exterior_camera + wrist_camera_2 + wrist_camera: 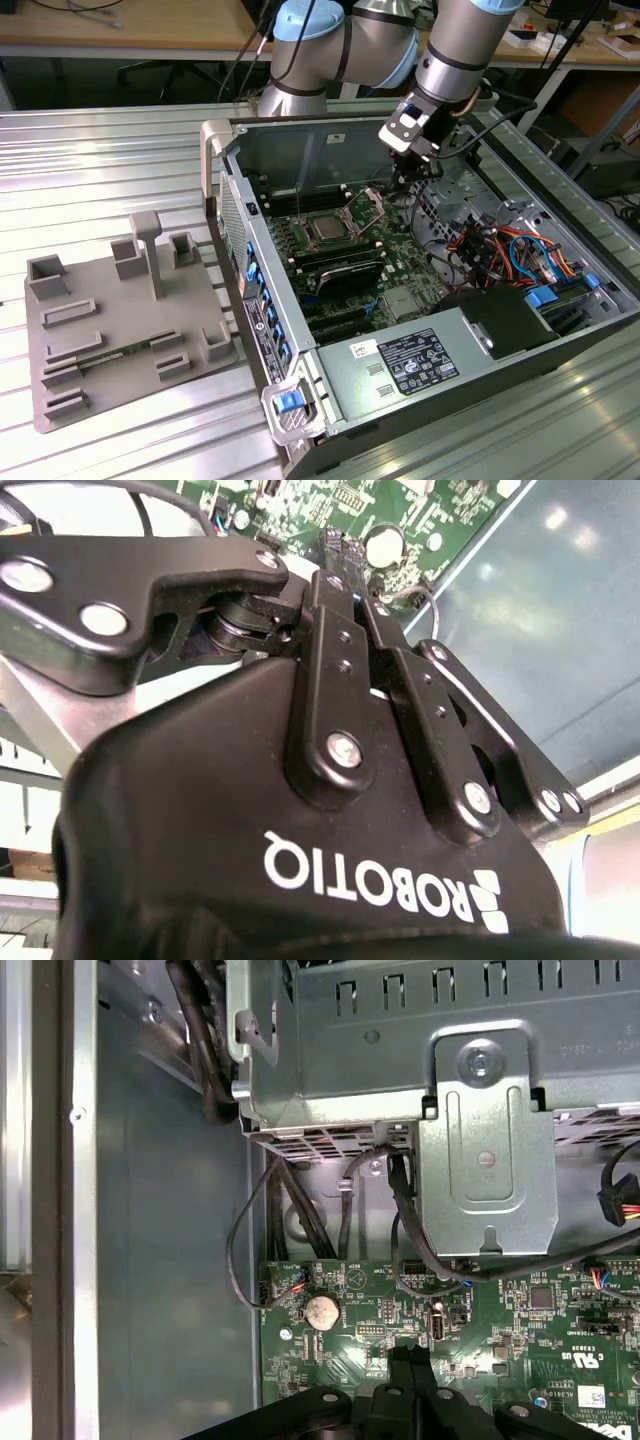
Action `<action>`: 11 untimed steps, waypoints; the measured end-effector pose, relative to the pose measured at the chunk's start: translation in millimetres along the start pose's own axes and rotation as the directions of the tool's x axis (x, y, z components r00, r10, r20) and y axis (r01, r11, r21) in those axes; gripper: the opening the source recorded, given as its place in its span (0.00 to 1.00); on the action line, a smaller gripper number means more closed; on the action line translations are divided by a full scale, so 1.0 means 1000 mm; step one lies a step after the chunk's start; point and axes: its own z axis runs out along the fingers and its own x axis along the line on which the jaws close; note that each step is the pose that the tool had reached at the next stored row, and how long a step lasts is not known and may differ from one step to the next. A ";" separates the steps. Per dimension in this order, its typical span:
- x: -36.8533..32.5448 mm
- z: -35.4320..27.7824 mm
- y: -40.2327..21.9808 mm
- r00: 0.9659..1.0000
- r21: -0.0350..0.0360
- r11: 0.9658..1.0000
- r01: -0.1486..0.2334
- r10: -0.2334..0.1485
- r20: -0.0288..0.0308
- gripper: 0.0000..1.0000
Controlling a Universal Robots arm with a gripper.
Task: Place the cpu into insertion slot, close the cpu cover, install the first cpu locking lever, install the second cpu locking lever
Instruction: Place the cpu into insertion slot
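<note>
The gripper (pixel 402 183) hangs inside the open case (pixel 228 200), just above the board (pixel 400 262) and near the case's far wall. In both wrist views its fingers (pixel 400 1370) lie pressed together at the tips, and nothing shows between them. In the second wrist view the gripper (pixel 338 552) tapers to a point over the green board (pixel 330 505).

The cpu (pixel 328 228) sits flat in the slot (pixel 350 232), near the middle of the board, with its silvery top facing up. The cover (pixel 373 207) stands raised at the slot's far edge, tilted back off the cpu and not closed. The gripper is just beside the cover, on the side away from the cpu; I cannot tell whether they touch.

In the first wrist view the gripper (pixel 408 1355) is over the edge of the board (pixel 560 1310), near a round coin cell (pixel 322 1312). Black cables (pixel 400 1220) run from the board up behind a grey metal cage (pixel 480 1110).

At the case's near corner lies a power supply (pixel 420 360) with a white label. Coloured wires (pixel 500 245) bunch along the case's edge on the exterior view's right.

The case stands on a ribbed metal table (pixel 100 160). A grey fixture (pixel 120 330) with upright blocks rests on the table beside the case, on the exterior view's left, well apart from the gripper.
</note>
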 end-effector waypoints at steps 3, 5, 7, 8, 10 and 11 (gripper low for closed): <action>-0.0001 0.0006 -0.0001 1.000 0.000 1.000 0.000 0.000 0.000 0.11; 0.0000 0.0008 -0.0001 1.000 0.000 1.000 0.000 0.000 0.000 0.11; -0.0001 0.0010 -0.0013 1.000 0.000 1.000 0.000 0.000 0.000 0.11; -0.0001 0.0010 -0.0021 1.000 0.000 1.000 0.000 0.000 0.000 0.11; -0.0002 0.0011 -0.0045 1.000 0.000 1.000 0.000 0.000 0.000 0.11; -0.0002 0.0015 -0.0058 1.000 0.000 1.000 0.000 0.000 0.000 0.11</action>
